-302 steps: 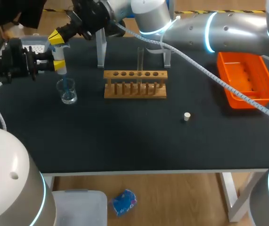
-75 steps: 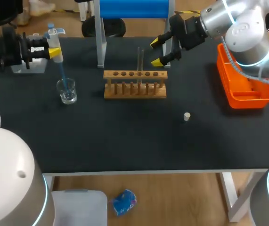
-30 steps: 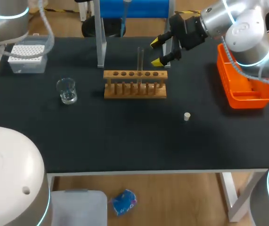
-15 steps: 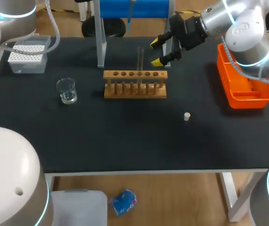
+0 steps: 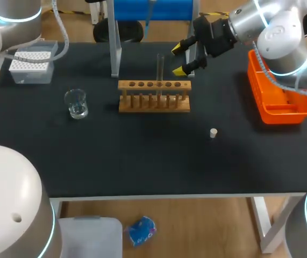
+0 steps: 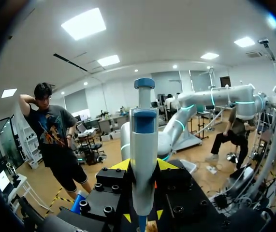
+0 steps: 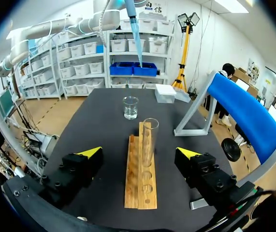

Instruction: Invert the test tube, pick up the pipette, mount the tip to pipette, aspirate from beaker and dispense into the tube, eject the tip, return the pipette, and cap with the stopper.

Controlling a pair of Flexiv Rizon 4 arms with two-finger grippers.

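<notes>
Left gripper [image 6: 143, 166] was clamped on the pipette [image 6: 143, 137]: a yellow finger on each side of the body, the blue plunger knob out ahead of the fingers. In the right wrist view the pipette's blue tip hung high over the table, nearer than the beaker [image 7: 130, 107].

Right gripper [image 7: 139, 152] had its jaws wide apart and held nothing. The test tube [image 7: 150, 137] was just ahead of the open fingers, untouched. It stood upright, mouth up, in the wooden rack [image 7: 140, 176]. The beaker sat past the rack's far end and the white tip box [image 7: 166, 93] beyond that.

The stopper [image 5: 213, 133] lay on the black table [image 5: 142, 161], in front of the rack and apart from it. An orange bin [image 5: 279, 105] sat at the right edge.
</notes>
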